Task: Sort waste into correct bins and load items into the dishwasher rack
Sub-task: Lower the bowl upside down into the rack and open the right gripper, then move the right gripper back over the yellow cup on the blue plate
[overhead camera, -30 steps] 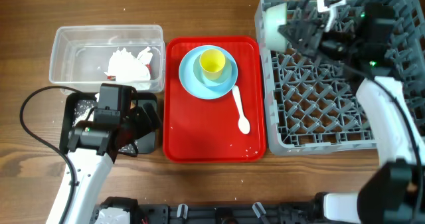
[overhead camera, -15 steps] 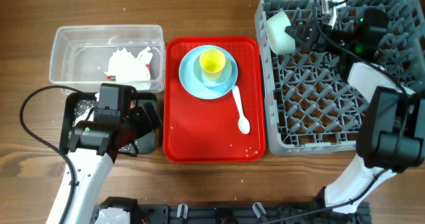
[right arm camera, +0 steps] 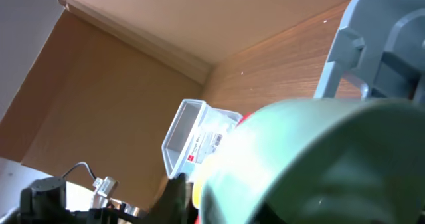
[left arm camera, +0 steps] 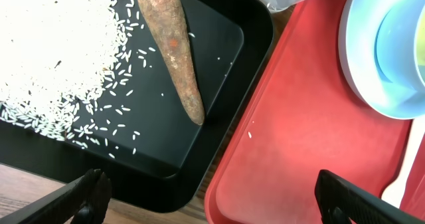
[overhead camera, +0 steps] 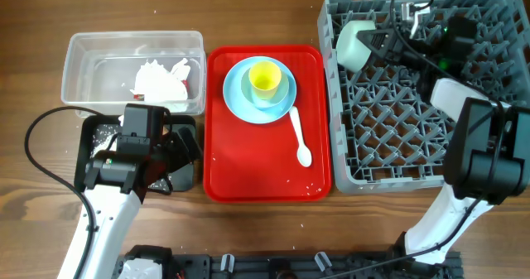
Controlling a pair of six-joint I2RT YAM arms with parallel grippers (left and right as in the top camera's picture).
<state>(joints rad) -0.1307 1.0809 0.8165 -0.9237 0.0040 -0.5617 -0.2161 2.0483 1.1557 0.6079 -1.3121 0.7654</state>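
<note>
Two bowls (overhead camera: 354, 44) (overhead camera: 282, 88), two bins (overhead camera: 91, 74) (left arm camera: 216, 61), one plate (overhead camera: 235, 102), cup (overhead camera: 264, 76), spoon (overhead camera: 300, 138), tray (overhead camera: 248, 165) and rack (overhead camera: 397, 134).

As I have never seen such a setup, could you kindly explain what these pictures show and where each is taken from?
Two robot arms work at a table. One picture looks down from above; the other two come from cameras on the wrists. On the table: a clear tub with crumpled tissue, a black tub with rice and a brown sausage-like piece, a red tray bearing a blue plate, yellow cup and white spoon, and a grey dishwasher rack. The left pincer hangs open and empty over the black tub's rim. The right pincer is at a pale green bowl in the rack; whether it grips it I cannot tell.
</note>
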